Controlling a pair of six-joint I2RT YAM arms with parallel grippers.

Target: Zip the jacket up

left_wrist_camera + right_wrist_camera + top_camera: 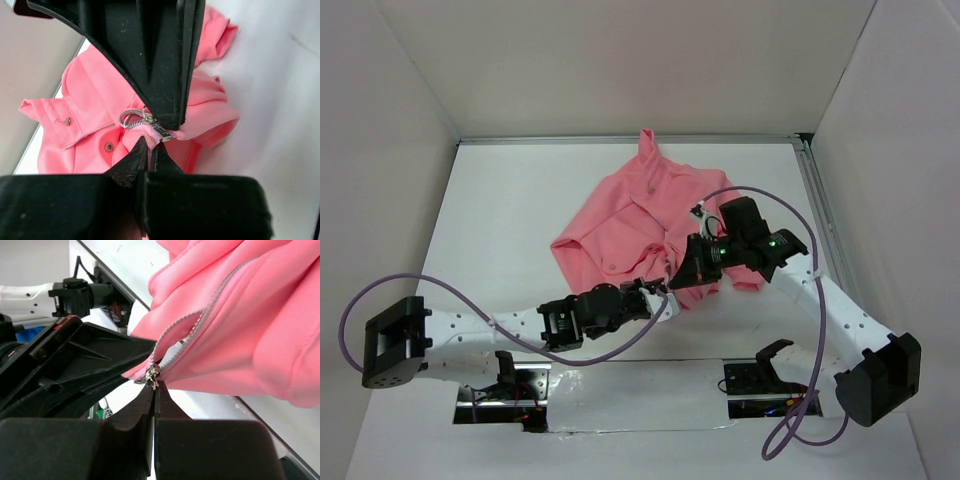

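Observation:
The salmon-pink jacket [640, 215] lies crumpled in the middle of the white table. Both grippers meet at its near hem. My left gripper [663, 303] is shut on the pink hem fabric just below the zipper's bottom end, as the left wrist view [150, 149] shows. My right gripper [682, 280] is shut on the metal zipper pull [153, 375], its tips [155, 387] right under the slider. The slider [150, 121] sits at the bottom of the zipper. Above it the zipper teeth [200, 320] are parted and the front is open.
White walls enclose the table on three sides. A metal rail [820, 210] runs along the right edge. Purple cables [380, 290] loop from both arms. Black mounts [760, 375] stand at the near edge.

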